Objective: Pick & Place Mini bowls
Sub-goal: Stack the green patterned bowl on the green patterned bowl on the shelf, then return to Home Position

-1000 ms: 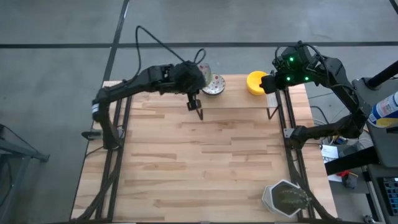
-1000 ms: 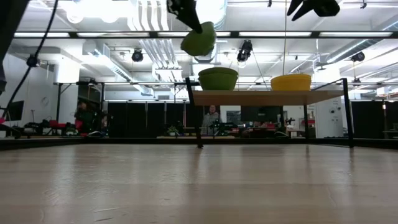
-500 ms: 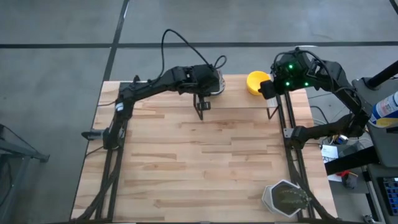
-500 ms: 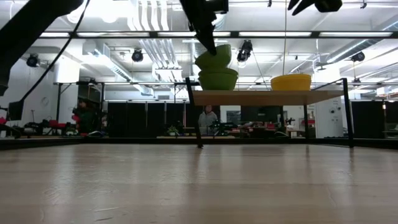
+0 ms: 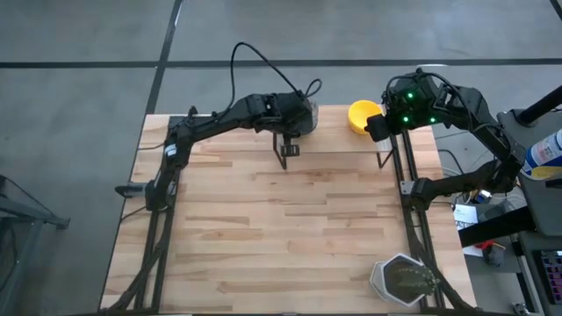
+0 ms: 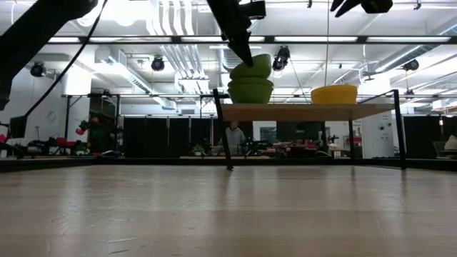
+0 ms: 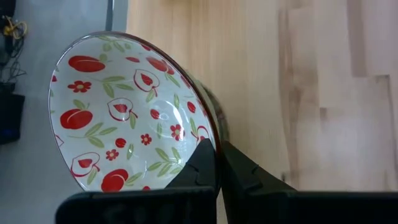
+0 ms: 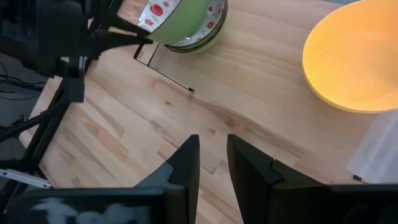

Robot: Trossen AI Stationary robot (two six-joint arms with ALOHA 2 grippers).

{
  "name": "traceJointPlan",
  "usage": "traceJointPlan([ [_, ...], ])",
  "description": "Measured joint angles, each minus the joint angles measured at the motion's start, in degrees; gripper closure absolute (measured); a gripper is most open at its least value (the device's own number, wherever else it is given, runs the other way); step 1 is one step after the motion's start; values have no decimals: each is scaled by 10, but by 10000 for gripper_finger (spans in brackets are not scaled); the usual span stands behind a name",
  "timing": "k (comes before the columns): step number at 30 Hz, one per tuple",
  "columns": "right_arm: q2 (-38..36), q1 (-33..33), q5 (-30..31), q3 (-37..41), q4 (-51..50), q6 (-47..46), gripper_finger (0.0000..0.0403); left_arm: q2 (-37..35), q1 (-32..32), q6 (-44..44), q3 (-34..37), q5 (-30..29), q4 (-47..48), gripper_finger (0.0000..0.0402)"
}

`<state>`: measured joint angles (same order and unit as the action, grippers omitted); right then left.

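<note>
Two patterned bowls meet at the tabletop's (image 5: 290, 228) far edge: my left hand (image 7: 217, 163), pinching the upper bowl's (image 7: 124, 118) rim, should level it over the lower bowl (image 6: 250, 91) before letting go.

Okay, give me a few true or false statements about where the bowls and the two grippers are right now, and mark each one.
1. The left gripper is shut on the rim of a patterned bowl. True.
2. That bowl sits tilted on another bowl at the table's far edge. True.
3. The yellow bowl is held by the right gripper. False: it rests on the table, and the right gripper is open and holds nothing.
4. The held bowl is plain inside. False: it shows red fruit and green leaves.
5. The grey pot stands beside the yellow bowl. False: it is at the near right corner.
</note>
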<state>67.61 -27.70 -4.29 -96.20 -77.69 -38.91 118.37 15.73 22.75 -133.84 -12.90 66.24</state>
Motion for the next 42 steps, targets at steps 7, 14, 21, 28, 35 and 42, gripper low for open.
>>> traceJointPlan([
  [7, 0, 0, 0, 0, 0, 3, 334, 0, 4, 32, 18, 4, 2, 395],
  [14, 0, 0, 0, 0, 0, 6, 332, 0, 3, 34, 32, -11, 2, 391],
  [21, 0, 0, 0, 0, 0, 6, 338, 0, 3, 27, 32, -12, 4, 386],
  [28, 0, 0, -1, 0, 0, 6, 339, 0, 2, 12, 35, 11, 4, 343],
  [35, 0, 0, -1, 0, 0, 6, 337, -7, -1, 9, 14, -12, 17, 312],
  [42, 0, 0, -1, 0, 0, 17, 338, -14, -6, -5, -11, 2, 26, 312],
])
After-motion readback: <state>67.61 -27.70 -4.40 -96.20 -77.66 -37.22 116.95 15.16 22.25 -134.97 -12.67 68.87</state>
